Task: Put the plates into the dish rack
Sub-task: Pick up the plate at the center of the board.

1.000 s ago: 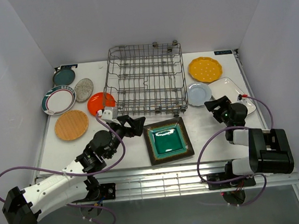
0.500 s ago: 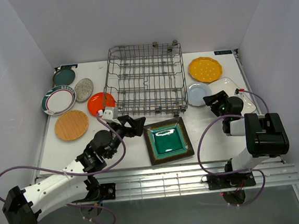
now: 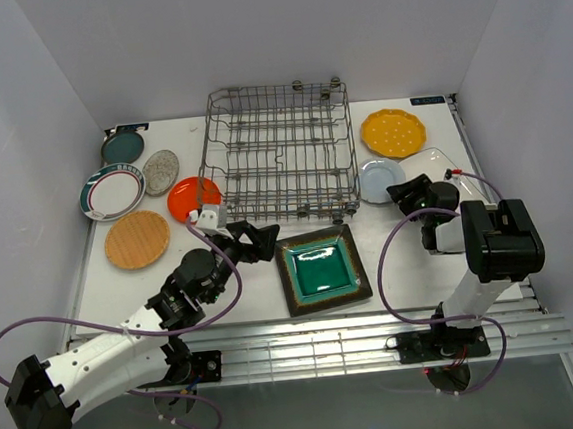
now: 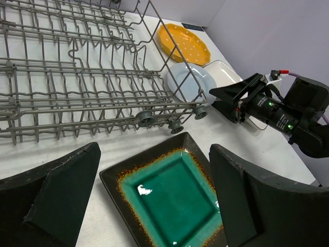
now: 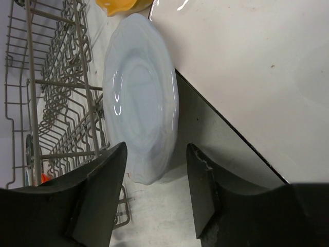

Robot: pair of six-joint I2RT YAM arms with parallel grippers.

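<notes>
The grey wire dish rack (image 3: 281, 155) stands empty at the table's middle back. My left gripper (image 3: 259, 239) hovers open just in front of it, and in the left wrist view its fingers (image 4: 51, 200) straddle the dark green-centred square plate (image 4: 172, 198) from above without touching. My right gripper (image 3: 402, 196) is open at the near rim of the pale blue plate (image 5: 141, 103), which lies between the rack (image 5: 51, 103) and the white rectangular plate (image 5: 257, 77). Its fingertips (image 5: 203, 190) flank that rim with gaps on both sides.
Left of the rack lie the teal plate (image 3: 120, 147), the speckled grey plate (image 3: 160, 171), the teal-rimmed white plate (image 3: 112, 192), the wood-tone plate (image 3: 136, 239) and the orange plate (image 3: 194, 195). The yellow scalloped plate (image 3: 393, 132) sits at the back right.
My right arm has reached forward and left, bringing its gripper up to the pale blue plate while its jaws narrowed. The left arm has stayed still.
</notes>
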